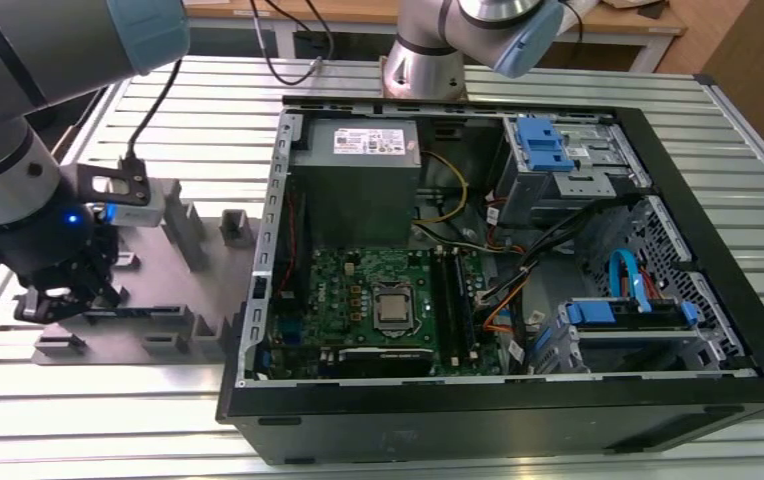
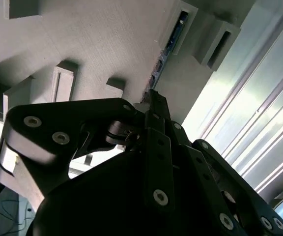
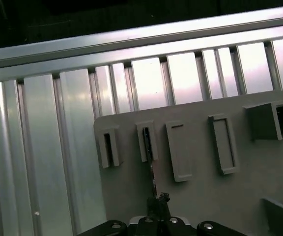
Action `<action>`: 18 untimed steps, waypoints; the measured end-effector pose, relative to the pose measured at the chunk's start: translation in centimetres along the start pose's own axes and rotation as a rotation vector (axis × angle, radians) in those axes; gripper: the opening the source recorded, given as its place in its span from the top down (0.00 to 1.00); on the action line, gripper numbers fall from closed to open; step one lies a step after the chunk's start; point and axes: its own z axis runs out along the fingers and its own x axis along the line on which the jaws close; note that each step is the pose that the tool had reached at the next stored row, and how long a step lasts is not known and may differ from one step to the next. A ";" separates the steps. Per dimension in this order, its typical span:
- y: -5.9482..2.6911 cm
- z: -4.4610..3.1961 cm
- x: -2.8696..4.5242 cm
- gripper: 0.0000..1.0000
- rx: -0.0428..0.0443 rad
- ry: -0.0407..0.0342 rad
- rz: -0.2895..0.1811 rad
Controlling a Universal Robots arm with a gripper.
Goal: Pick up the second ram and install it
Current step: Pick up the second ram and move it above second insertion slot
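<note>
The gripper (image 2: 153,98) is clamped on the upper edge of the ram (image 2: 170,43). The ram stands on edge, with its far end seated in a slotted block of the grey fixture (image 2: 107,39). Toward the exterior view's right lies the open case (image 1: 702,250), exposing the motherboard (image 1: 355,290).

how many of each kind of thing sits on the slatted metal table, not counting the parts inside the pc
computer case: 1
grey plate: 1
ram stick: 1
total: 3
</note>
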 end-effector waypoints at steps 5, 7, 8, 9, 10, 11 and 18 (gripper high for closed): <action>0.00 0.02 0.00 0.93 -0.0026 0.0037 -0.090; 0.00 0.04 0.00 0.93 -0.0035 0.0051 -0.127; 0.00 0.05 0.00 0.93 -0.0039 0.0058 -0.145; 0.00 0.06 0.00 0.93 -0.0044 0.0065 -0.161; 0.00 0.06 0.00 0.93 -0.0046 0.0068 -0.169; 0.00 0.06 0.00 0.93 -0.0046 0.0068 -0.170; 0.00 0.07 0.00 0.86 -0.0046 0.0069 -0.173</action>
